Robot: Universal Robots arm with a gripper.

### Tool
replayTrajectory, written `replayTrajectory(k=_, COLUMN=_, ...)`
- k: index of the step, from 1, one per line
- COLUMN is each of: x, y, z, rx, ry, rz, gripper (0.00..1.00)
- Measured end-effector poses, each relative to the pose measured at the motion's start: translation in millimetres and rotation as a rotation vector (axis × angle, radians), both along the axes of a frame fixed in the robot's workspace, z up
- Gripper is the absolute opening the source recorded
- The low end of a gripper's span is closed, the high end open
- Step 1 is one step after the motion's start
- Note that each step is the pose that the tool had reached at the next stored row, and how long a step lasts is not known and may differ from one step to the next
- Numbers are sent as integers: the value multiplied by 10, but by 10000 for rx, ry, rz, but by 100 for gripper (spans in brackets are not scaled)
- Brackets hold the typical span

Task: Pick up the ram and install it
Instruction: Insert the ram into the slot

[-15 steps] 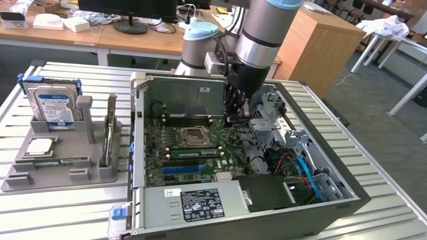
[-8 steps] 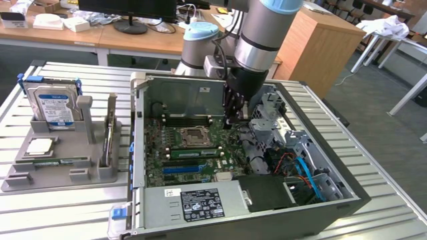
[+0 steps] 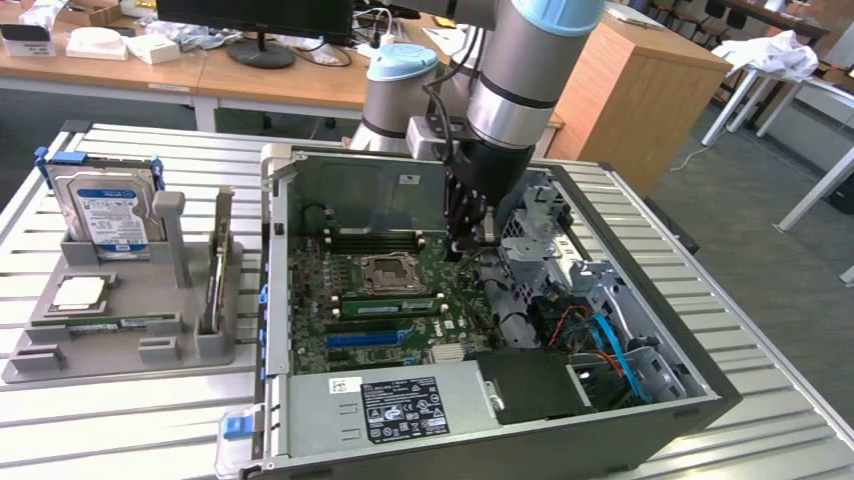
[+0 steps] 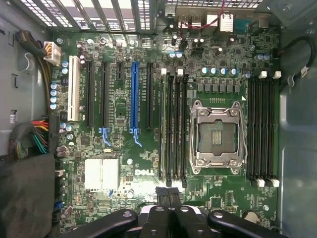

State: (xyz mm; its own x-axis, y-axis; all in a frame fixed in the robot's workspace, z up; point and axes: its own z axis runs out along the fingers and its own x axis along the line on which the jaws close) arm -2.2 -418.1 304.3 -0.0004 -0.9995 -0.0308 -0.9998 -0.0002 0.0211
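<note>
Open PC case (image 3: 601, 428) on slatted table (image 3: 120, 425); motherboard (image 4: 119, 124) inside, CPU socket (image 4: 218, 135) bare. Grey holder (image 3: 134, 350) at exterior view's left: hard drive (image 3: 110, 212) upright, processor chip (image 3: 78, 292) flat.

Work surface: slatted grey metal table (image 3: 94, 420), ribs running crosswise. Behind it: long pale wooden desk (image 3: 254, 85), bearing a dark monitor (image 3: 254, 15) on a round foot, white boxes (image 3: 100, 42) and loose cables. Toward the exterior view's right: upright light-wood cabinet (image 3: 647, 95), near the slatted table's far corner. Floor (image 3: 781, 290): plain grey. Far right: white-legged table (image 3: 738, 100) with a crumpled white cloth (image 3: 781, 50) on top. Lighting: bright, even, with soft shadows.
</note>
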Motion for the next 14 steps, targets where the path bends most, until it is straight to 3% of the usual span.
replayTrajectory(k=14, x=0, y=0, z=-68, rx=0, ry=0, rz=0, gripper=10)
